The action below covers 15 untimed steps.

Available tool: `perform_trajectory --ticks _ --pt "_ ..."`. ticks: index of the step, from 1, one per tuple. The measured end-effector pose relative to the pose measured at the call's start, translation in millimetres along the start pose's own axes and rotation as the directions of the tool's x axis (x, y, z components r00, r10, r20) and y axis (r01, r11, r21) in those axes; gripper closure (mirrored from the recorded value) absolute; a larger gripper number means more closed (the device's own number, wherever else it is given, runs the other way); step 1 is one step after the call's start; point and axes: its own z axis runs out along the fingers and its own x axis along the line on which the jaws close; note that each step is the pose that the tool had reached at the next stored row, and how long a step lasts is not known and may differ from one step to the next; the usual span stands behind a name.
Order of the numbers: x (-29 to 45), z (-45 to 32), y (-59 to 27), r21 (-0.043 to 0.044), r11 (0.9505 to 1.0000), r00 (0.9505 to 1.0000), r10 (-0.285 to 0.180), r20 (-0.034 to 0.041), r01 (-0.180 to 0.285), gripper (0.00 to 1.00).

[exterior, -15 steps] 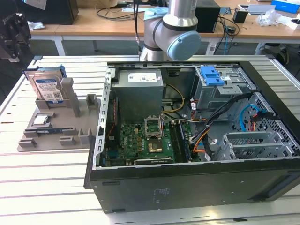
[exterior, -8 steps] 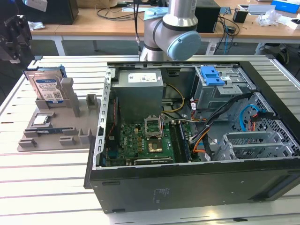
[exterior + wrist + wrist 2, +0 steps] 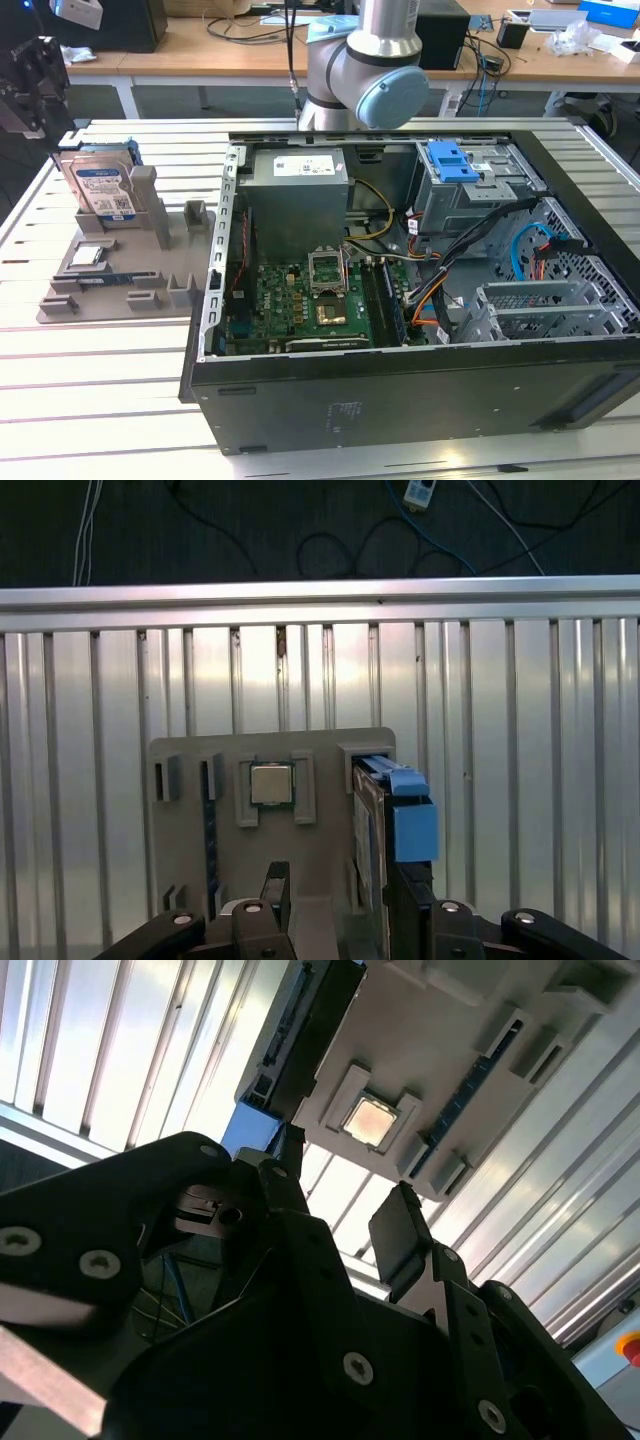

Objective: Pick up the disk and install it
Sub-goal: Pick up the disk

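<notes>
Upright on its short edge, the disk, a flat silver metal slab with a white-and-blue label and a blue plastic frame around its rim, stands in a slot of a grey moulded holder. The holder rests on the ribbed aluminium table, at the exterior view's left. My pincer, black and angular, hangs above the disk and clear of it, its two fingers spread apart with nothing between them. In the first wrist view a small square chip with a dull metallic lid sits in a square recess of the holder, beside the disk's slot. Just beside the holder, toward the exterior view's right, lies an open black computer case. Inside it are a green circuit board, a grey boxy power supply and a blue plastic latch atop a grey metal cage. My arm's rounded silver and pale-blue joint rises behind the case.
</notes>
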Motion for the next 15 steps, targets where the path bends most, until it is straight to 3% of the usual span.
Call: perform_trajectory --ticks 7,15 --pt "-4.8 3.9 0.2 0.0001 1.0000 1.0000 0.000 0.0000 0.000 0.46" --pt "-23.1 8.0 0.7 0.0001 1.0000 1.0000 0.000 0.0000 0.000 0.46"
